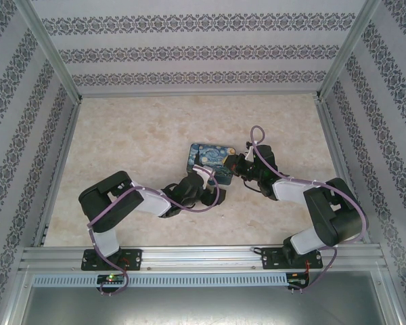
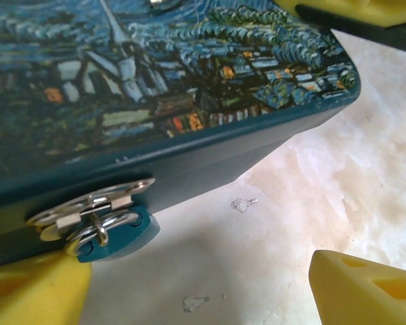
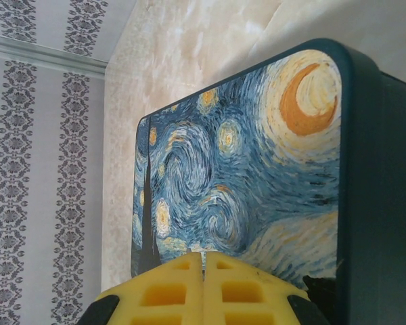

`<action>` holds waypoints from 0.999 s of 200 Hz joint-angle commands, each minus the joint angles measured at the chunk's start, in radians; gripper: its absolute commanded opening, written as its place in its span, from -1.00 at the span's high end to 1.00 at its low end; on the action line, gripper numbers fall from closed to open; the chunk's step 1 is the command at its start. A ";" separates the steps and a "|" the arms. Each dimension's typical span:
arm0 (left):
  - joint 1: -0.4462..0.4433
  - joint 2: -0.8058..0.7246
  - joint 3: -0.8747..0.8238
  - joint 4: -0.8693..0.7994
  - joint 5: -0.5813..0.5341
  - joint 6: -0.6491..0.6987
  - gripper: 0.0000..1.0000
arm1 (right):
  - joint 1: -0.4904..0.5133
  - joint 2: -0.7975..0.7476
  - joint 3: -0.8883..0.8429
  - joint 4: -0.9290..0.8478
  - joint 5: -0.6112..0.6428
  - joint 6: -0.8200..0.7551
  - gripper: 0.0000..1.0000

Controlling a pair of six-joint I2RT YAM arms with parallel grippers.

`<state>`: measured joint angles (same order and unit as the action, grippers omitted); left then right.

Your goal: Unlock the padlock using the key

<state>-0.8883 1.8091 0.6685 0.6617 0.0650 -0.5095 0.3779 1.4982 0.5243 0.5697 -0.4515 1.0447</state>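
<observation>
Yellow fingers (image 2: 34,291) of left pincer (image 2: 196,288) right up close, spread wide, gripping nothing. Tiny teal padlock (image 2: 115,238) hanging off the silver hasp (image 2: 88,206) on the front wall of the Starry Night box (image 2: 189,81), just above the lower-left finger. Right pincer (image 3: 203,284) shut tight by the lid's edge, pads pressed together. Box sitting mid-table (image 1: 122,135), between both arms.
</observation>
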 commanded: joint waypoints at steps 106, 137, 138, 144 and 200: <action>0.052 0.074 -0.001 0.225 0.076 -0.218 -0.69 | 0.015 0.022 -0.001 -0.001 0.028 0.001 1.00; 0.053 0.073 -0.024 0.301 0.103 -0.275 -0.69 | 0.013 0.028 -0.003 0.001 0.029 0.000 1.00; 0.053 0.073 -0.025 0.304 0.103 -0.276 -0.68 | 0.013 0.028 -0.003 0.002 0.028 0.001 1.00; 0.054 0.069 -0.030 0.318 0.106 -0.287 -0.67 | 0.014 0.029 -0.002 0.001 0.028 0.001 1.00; 0.061 0.043 -0.088 0.413 0.114 -0.366 -0.62 | 0.013 0.028 -0.001 0.002 0.024 -0.001 1.00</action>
<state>-0.8375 1.8656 0.6048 0.9665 0.1589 -0.8223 0.3779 1.5047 0.5243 0.5838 -0.4339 1.0473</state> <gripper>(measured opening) 0.814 0.059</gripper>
